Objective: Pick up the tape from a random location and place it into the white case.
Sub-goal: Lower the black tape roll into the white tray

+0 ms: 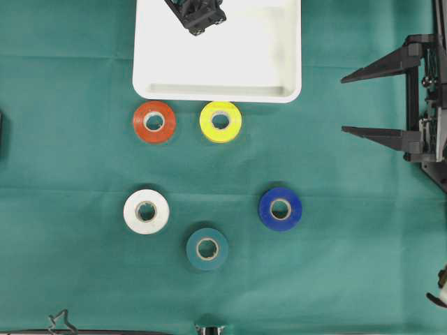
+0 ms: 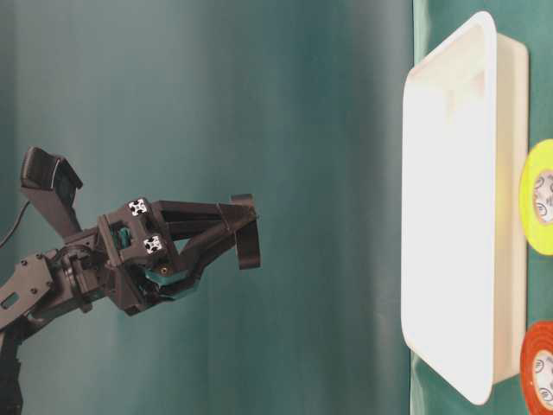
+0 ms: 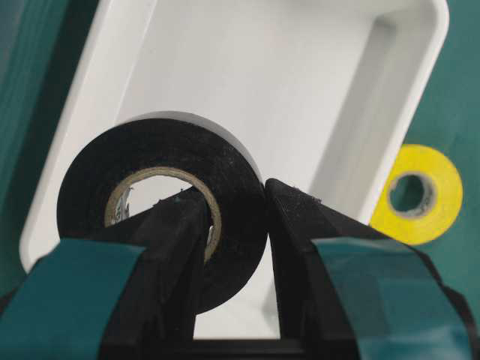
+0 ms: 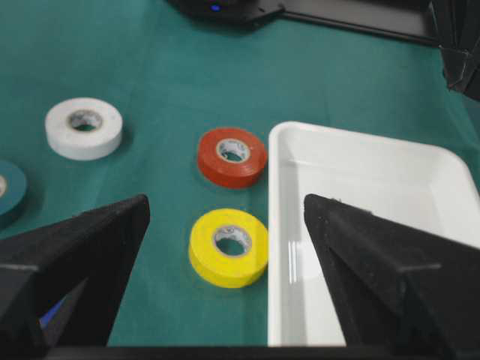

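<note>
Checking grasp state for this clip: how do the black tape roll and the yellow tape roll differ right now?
The black tape roll is clamped on edge in the left gripper, one finger through its core; the yellow tape roll lies flat and untouched. The black roll hangs above the white case; the yellow roll sits on the green cloth just outside the case's rim. Both are ring-shaped rolls with a pale core.

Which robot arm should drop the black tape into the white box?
Left. The left gripper is shut on the black tape and hangs right over the white case. The right gripper stands open and empty off to the side.
</note>
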